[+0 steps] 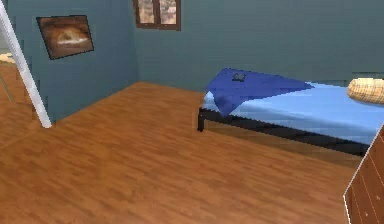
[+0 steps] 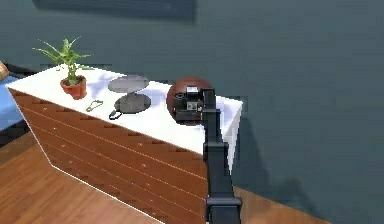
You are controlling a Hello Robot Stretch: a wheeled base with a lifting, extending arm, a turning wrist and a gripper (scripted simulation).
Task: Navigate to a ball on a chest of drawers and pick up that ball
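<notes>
In the arm side view the dark arm [image 2: 216,165] rises from the bottom edge to the gripper [image 2: 194,104], which sits at a dark reddish ball [image 2: 178,90]. The ball rests on the white top of the wooden chest of drawers [image 2: 110,150], near its right end. I cannot tell the state of the jaws or whether they hold anything. Further left on the top stand a dark pan [image 2: 130,102] and a potted plant [image 2: 70,70]. In the forward view a blue bed [image 1: 290,105] stands beyond the wooden floor [image 1: 130,160].
</notes>
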